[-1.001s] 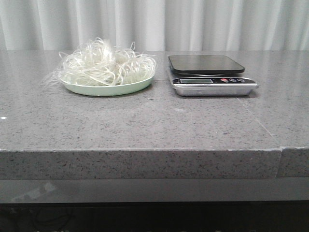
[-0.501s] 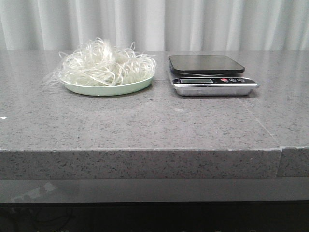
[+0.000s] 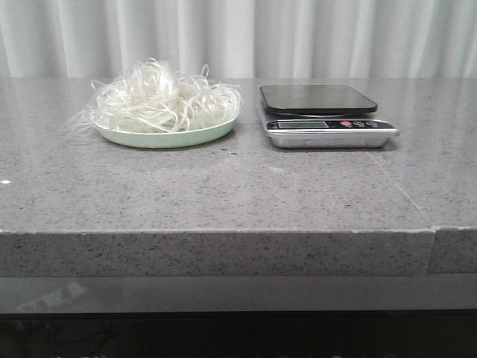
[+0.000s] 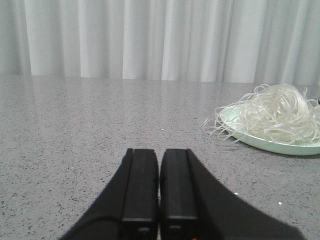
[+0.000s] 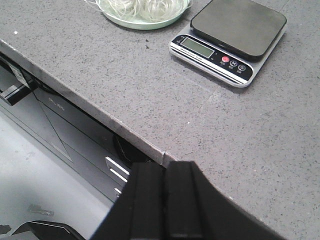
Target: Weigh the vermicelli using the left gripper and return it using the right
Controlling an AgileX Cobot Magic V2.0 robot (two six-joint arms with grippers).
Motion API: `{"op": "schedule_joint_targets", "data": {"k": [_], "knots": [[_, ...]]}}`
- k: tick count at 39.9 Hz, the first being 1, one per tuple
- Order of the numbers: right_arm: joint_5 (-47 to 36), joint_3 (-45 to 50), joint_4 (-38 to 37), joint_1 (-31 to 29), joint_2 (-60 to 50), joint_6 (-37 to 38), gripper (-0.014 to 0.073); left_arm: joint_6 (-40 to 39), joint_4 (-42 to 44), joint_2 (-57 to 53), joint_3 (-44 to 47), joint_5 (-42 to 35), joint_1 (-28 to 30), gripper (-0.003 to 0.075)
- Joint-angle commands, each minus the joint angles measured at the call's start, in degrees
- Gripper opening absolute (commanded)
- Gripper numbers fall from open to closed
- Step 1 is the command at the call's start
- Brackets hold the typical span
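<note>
The vermicelli [image 3: 162,98] is a loose whitish tangle heaped on a pale green plate [image 3: 168,137] at the back left of the grey stone table. It also shows in the left wrist view [image 4: 275,112] and at the edge of the right wrist view [image 5: 142,7]. The kitchen scale [image 3: 322,113], with a black platform and silver body, stands to the right of the plate, with nothing on it. My left gripper [image 4: 159,152] is shut and empty, low over the table, well away from the plate. My right gripper [image 5: 165,167] is shut and empty above the table's front edge. Neither arm shows in the front view.
White curtains hang behind the table. The table's front edge [image 5: 95,107] drops to dark cabinet fronts and the floor below. A seam [image 3: 406,195] runs through the tabletop at the right.
</note>
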Motion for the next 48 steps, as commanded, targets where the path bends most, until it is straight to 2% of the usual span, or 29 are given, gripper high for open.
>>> {"op": "schedule_joint_targets", "data": {"k": [1,5,8,14,24,30,48], "knots": [[-3.63,-1.24,-0.79,-0.30,0.15,-0.10,0.0142,-0.53,-0.54,-1.41,2.13,-4.62,-0.27,0.0156],[-5.89,0.67,-1.04,-2.88,-1.74,-0.10,0.0142,-0.53,-0.54,-1.41,2.13,-4.62,-0.27,0.0156],[-10.77,4.44,-1.04,-6.07,-4.07,-0.10,0.0142,-0.53,-0.54,-1.41,2.13,-4.62,-0.27,0.0156],[-26.42,15.73,-1.04,-15.19,-11.82,-0.10,0.0142,-0.53,-0.54,-1.41,2.13,-4.62,-0.27,0.0156],[-47.29,36.92,-0.99,-27.73,-25.10,-0.10,0.0142,-0.53,-0.54,-1.41,2.13,-4.62,-0.27,0.0156],[-56.85,45.42,-0.20,-31.89,-28.03,-0.10,0.0142,-0.53,-0.54,-1.41,2.13,-4.62,-0.27,0.0156],[-56.88,46.79,4.05,-32.26,-28.09,-0.10,0.0142,-0.53,-0.54,-1.31,2.13,-4.48,-0.27,0.0156]]}}
